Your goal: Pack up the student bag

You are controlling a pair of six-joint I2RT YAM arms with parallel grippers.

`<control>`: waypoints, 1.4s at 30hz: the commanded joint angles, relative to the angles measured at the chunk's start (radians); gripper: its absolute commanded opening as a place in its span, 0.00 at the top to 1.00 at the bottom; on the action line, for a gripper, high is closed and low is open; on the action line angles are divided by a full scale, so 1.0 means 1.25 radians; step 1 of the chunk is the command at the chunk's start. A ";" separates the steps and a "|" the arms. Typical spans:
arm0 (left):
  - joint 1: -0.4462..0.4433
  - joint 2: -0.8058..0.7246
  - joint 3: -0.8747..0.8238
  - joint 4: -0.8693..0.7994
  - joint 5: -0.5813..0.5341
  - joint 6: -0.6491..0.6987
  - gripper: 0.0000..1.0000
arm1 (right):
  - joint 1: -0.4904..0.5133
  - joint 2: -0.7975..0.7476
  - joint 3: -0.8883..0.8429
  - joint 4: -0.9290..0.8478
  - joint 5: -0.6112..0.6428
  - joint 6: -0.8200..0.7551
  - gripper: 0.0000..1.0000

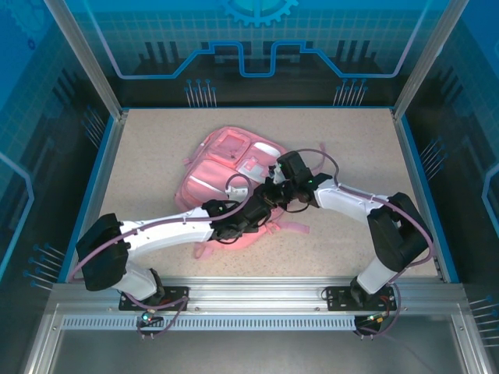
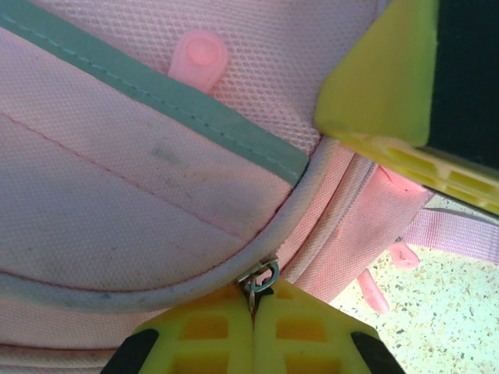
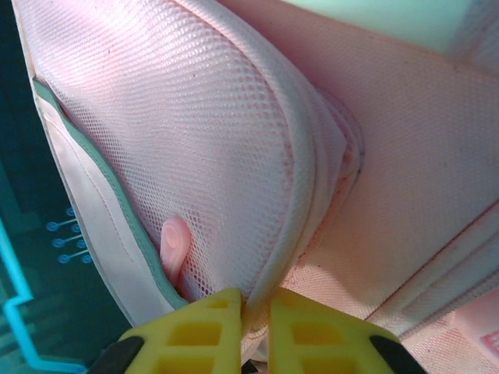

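Both arms rose from black base plates (image 1: 154, 299) bolted to the aluminium rail (image 1: 257, 290) at the near edge of the counter (image 1: 156, 148). The left arm (image 1: 160, 234) and the right arm (image 1: 351, 204) each had smooth white shell links set between bulky black joint housings, the biggest black blocks being those nearest the rail. A pale purple cable (image 1: 318, 149) ran along each arm and curled free in loops farther from the rail. The left tool (image 2: 253, 304) and the right tool (image 3: 256, 312) had yellow moulded fingers (image 2: 207, 331) with square recessed pockets and black backing.
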 commanded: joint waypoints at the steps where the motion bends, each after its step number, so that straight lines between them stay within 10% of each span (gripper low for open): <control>1: 0.024 -0.053 -0.028 -0.057 -0.012 0.047 1.00 | 0.001 0.005 0.039 -0.110 0.139 -0.073 0.91; 12: 0.125 -0.225 -0.159 -0.094 0.057 0.178 1.00 | -0.008 -0.004 0.079 -0.215 0.240 -0.149 0.91; 19: 0.127 -0.190 -0.127 0.039 0.170 0.228 1.00 | -0.033 -0.096 0.044 -0.179 0.186 -0.158 0.43; 24: 0.101 -0.133 -0.062 0.094 0.227 0.244 1.00 | -0.094 -0.201 -0.007 -0.228 0.203 -0.155 0.31; 42: 0.015 0.136 0.188 0.208 0.346 0.252 1.00 | -0.211 -0.286 -0.150 -0.178 0.014 -0.051 0.35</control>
